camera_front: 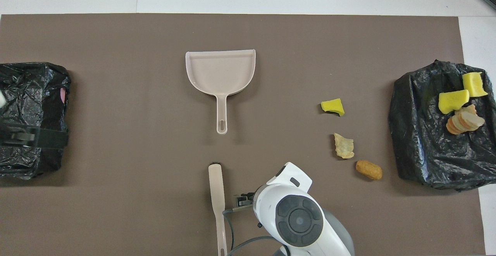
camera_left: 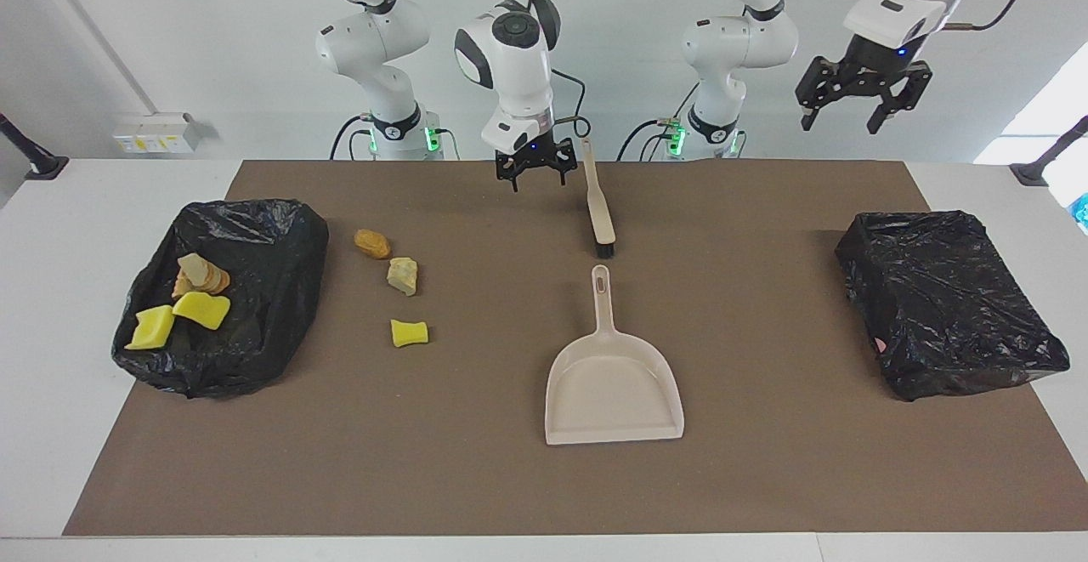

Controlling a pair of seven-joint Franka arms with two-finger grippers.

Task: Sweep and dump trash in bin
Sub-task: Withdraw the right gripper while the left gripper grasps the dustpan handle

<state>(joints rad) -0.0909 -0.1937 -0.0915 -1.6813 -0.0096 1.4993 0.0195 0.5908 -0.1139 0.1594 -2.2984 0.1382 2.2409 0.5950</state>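
Both my grippers up, jaws apart, nothing held.

My right gripper hovers at upper centre of the facing view, just beside the brush handle; my left gripper hangs high at upper right. Three trash scraps lie on the brown mat left of centre, more on the black bag at left; the dustpan sits mid-frame.
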